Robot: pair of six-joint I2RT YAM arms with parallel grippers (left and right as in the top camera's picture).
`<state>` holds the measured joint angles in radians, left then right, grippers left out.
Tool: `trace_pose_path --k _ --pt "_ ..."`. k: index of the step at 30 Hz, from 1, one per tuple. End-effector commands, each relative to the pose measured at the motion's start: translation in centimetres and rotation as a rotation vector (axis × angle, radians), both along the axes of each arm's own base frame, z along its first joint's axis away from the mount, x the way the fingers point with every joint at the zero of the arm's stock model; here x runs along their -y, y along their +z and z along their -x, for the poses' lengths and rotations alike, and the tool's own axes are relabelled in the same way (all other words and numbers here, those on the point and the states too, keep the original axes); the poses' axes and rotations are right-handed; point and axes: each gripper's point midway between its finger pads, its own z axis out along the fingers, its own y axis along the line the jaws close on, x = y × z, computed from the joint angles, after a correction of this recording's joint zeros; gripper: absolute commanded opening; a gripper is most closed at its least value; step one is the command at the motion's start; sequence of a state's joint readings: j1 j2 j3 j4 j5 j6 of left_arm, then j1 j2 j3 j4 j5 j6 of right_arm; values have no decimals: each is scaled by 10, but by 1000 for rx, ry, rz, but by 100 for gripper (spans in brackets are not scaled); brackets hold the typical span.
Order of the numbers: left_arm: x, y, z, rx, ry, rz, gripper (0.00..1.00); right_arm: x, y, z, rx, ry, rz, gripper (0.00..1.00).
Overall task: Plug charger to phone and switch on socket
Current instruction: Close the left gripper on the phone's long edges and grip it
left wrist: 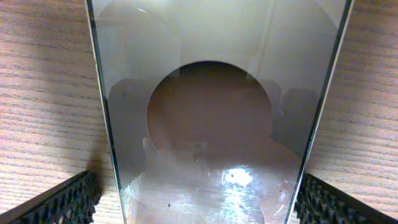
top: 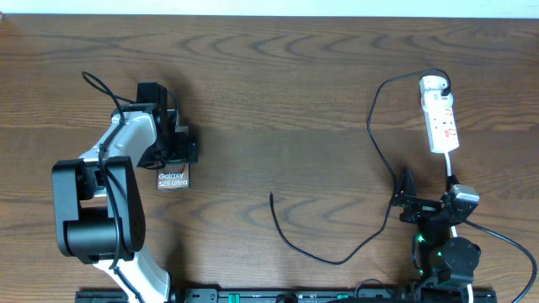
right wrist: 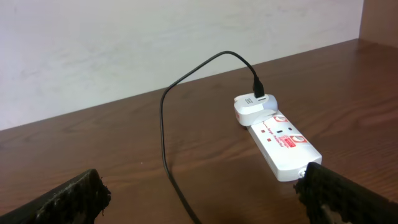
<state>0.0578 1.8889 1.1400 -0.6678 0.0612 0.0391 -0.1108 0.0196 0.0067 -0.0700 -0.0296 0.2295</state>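
White "Galaxy S25 Ultra" lettering on phone [top: 173, 180], left of frame. Left gripper [top: 174, 150] straddles it, fingers spread. Right gripper [right wrist: 199, 193] spread wide. Charger [right wrist: 252, 107] sits in socket [right wrist: 283, 142]; red markings unreadable.

Glossy phone [left wrist: 211, 124], wood-grain table [top: 295, 84], seemingly plastic socket [right wrist: 283, 142]

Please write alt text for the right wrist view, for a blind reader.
A white elongated power strip with red markings lies on a dark wooden table, a white rounded adapter plugged into its far end. A thin black cable arcs from the adapter toward the camera, between the right gripper's open, empty jaws.
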Motion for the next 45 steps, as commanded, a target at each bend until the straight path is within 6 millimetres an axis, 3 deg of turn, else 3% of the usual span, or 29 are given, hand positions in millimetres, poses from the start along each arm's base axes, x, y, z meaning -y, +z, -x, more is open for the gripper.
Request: trace_pose_path --k 1,45 --pt "-3 -11 11 -38 -10 -12 98 -2 -1 0 -5 9 9 99" --pt "-3 -11 8 -28 -50 -17 98 -2 -1 0 -5 9 9 99"
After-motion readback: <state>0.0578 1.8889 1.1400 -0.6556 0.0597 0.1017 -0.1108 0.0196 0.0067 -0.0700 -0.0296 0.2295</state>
